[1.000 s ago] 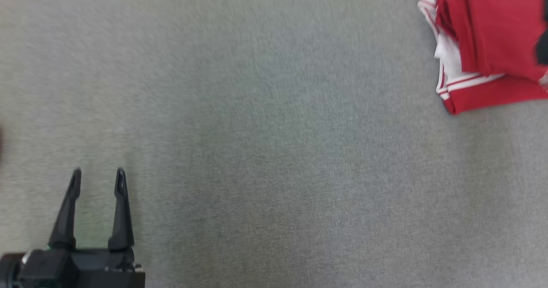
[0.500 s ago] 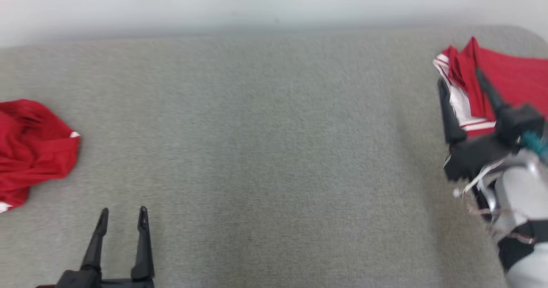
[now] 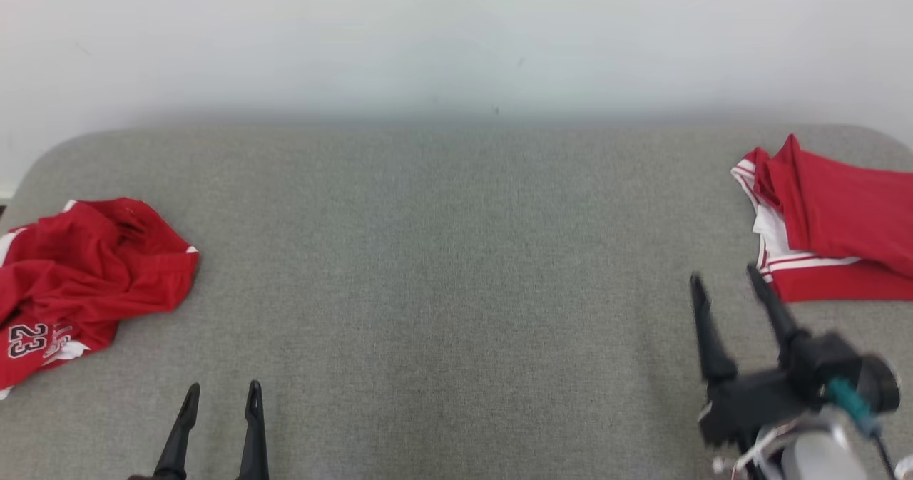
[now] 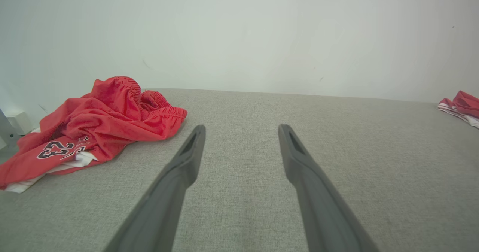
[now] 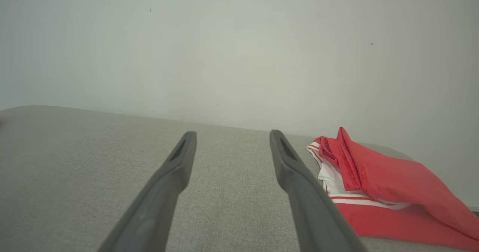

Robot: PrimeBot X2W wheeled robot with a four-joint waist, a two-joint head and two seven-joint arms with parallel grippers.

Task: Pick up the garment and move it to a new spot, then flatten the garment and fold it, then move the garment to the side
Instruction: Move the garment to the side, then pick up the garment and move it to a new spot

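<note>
My left claw and right claw both stand wide and empty over the grey surface. The crumpled red garment lies far left; a folded red garment sits near my right claw.

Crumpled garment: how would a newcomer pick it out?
On the grey fabric surface, look to its left end. The crumpled garment lies there in a loose red heap with a printed 23, unlike the folded red garment at the right end.
</note>
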